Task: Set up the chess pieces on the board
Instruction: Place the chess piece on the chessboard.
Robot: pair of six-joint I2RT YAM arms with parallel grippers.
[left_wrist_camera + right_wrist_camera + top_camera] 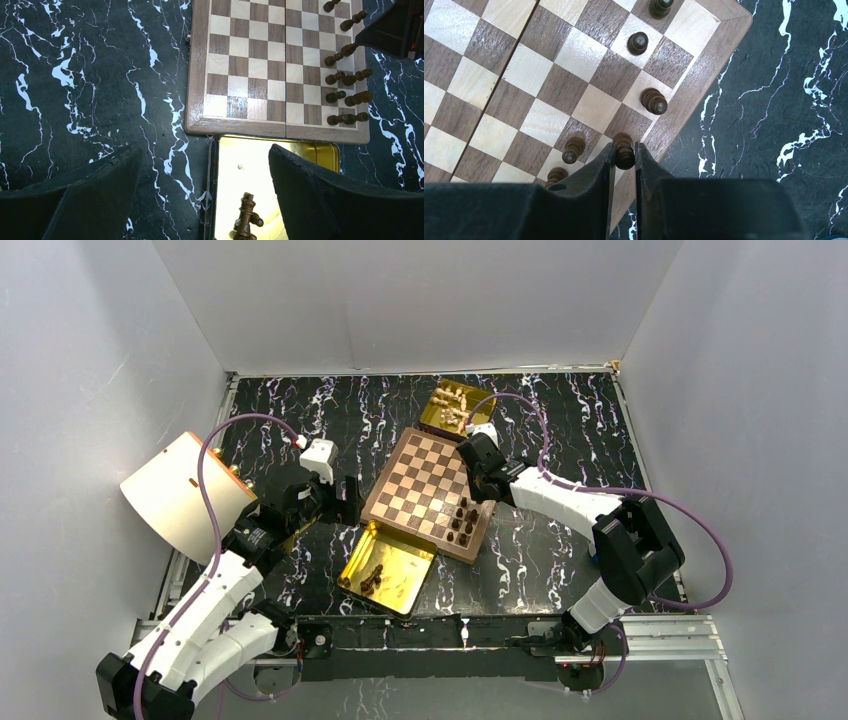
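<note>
The wooden chessboard (420, 485) lies mid-table, with several dark brown pieces (462, 522) standing along its near right edge. My right gripper (624, 152) is shut on a dark brown piece (624, 149) at the board's edge row; it shows in the top view (478, 480) over the board's right side. Other dark pieces (653, 101) stand close by. My left gripper (205, 165) is open and empty, hovering left of the board above the gold tray's (300, 148) edge. Loose dark pieces (246, 220) lie in that tray. The board also shows in the left wrist view (250, 60).
A second gold tray (440, 418) with pale cream pieces (452, 405) sits behind the board. The near gold tray (395, 575) lies in front of the board. A cream lid-like panel (185, 495) stands at the left. Grey walls enclose the black marbled table.
</note>
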